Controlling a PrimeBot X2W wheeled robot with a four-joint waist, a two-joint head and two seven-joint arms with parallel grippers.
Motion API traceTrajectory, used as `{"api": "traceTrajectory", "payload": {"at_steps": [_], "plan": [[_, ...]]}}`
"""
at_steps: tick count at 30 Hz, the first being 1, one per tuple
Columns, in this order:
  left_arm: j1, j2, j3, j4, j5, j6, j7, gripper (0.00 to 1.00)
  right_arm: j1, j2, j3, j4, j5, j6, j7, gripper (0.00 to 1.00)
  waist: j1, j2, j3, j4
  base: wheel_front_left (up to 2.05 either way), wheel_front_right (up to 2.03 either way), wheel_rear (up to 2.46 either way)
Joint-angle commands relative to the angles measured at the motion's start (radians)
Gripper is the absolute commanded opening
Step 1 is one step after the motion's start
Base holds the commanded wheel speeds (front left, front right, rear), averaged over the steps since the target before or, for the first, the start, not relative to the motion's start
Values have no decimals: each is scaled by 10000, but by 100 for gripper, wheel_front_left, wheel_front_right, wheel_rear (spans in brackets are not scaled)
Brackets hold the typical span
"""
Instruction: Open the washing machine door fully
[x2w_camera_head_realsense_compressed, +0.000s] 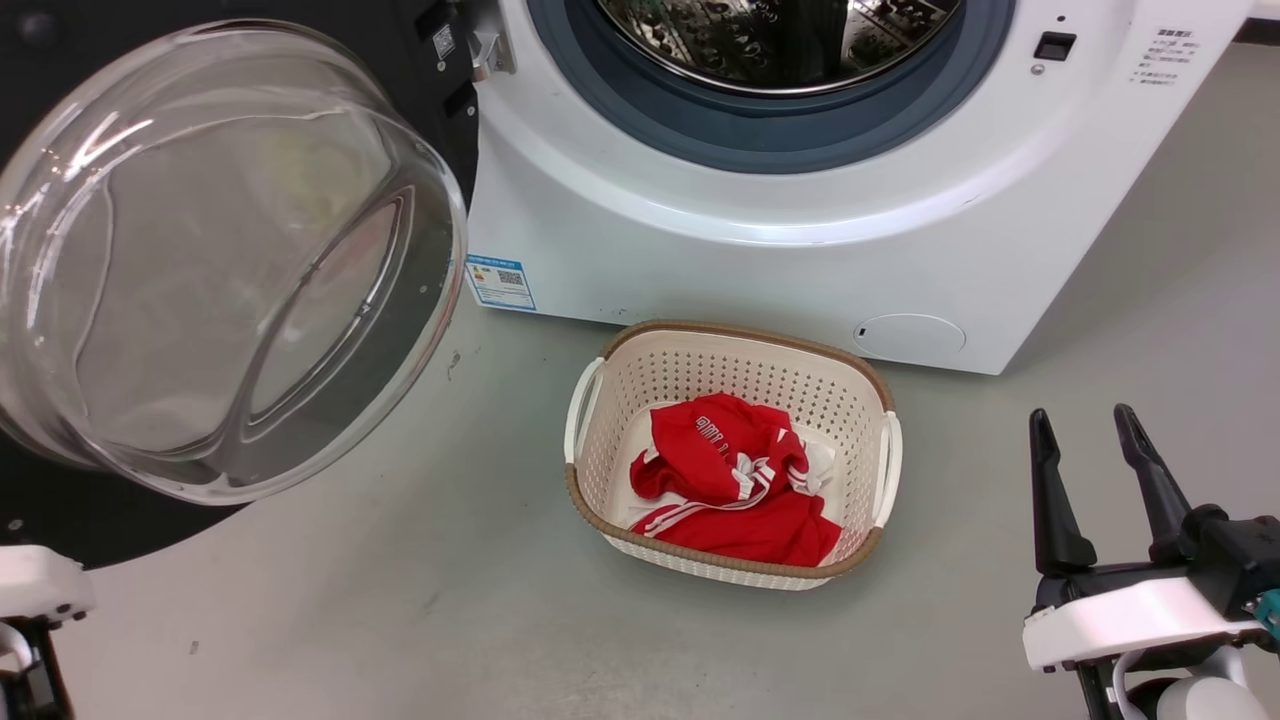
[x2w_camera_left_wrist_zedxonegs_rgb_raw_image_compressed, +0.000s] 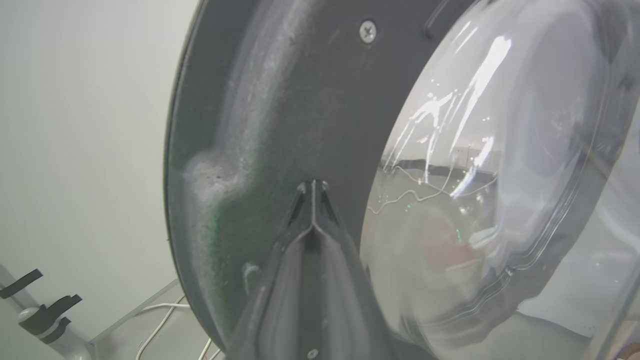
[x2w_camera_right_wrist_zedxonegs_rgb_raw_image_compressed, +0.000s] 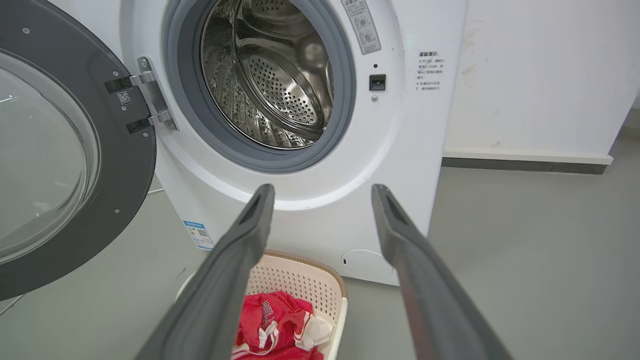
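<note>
The washing machine (x2w_camera_head_realsense_compressed: 800, 270) is a white front-loader with its steel drum (x2w_camera_right_wrist_zedxonegs_rgb_raw_image_compressed: 280, 85) exposed. The washing machine door (x2w_camera_head_realsense_compressed: 430, 90), a black disc with a clear glass bowl (x2w_camera_head_realsense_compressed: 220, 260), hangs swung out on its hinge (x2w_camera_right_wrist_zedxonegs_rgb_raw_image_compressed: 150, 100) at the machine's left. In the left wrist view my left gripper (x2w_camera_left_wrist_zedxonegs_rgb_raw_image_compressed: 312, 186) is shut, its joined tips at or very near the door's (x2w_camera_left_wrist_zedxonegs_rgb_raw_image_compressed: 300, 100) black inner face beside the glass. My right gripper (x2w_camera_head_realsense_compressed: 1085, 425) stands open low on the right, away from the machine (x2w_camera_right_wrist_zedxonegs_rgb_raw_image_compressed: 310, 210), with nothing between its fingers (x2w_camera_right_wrist_zedxonegs_rgb_raw_image_compressed: 260, 210).
A cream perforated basket (x2w_camera_head_realsense_compressed: 610, 400) holding red clothing (x2w_camera_head_realsense_compressed: 730, 480) sits on the grey floor in front of the machine. A white wall with a dark baseboard (x2w_camera_right_wrist_zedxonegs_rgb_raw_image_compressed: 525, 165) runs to the machine's right. White cables (x2w_camera_left_wrist_zedxonegs_rgb_raw_image_compressed: 160, 325) lie on the floor behind the door.
</note>
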Motion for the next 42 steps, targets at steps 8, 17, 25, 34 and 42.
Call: {"api": "traceTrajectory", "payload": {"at_steps": [8,17,25,34,42], "plan": [[-266,54,643,564,126,12,24,0,-103,12,9,91,44,-5,-123,100,-1,-1,-104,-185,0,0,0],[1096,-1114,704,-724,537,-69,24,0,102,11,105,295,188,-5,-225,100,-1,-1,-571,-424,0,0,0],[2481,-2608,25,-2162,847,-369,23,47,322,12,200,401,164,-7,-229,100,-1,-1,-945,-498,0,0,0],[3223,-3005,-1142,-3206,1363,-319,23,100,493,11,277,336,87,-7,-163,100,-1,-1,-1332,-740,0,0,0],[2561,-3048,-2633,-3430,1717,-663,25,100,529,13,300,6,19,-5,-173,100,-1,-1,-1439,-1201,0,0,0]]}}
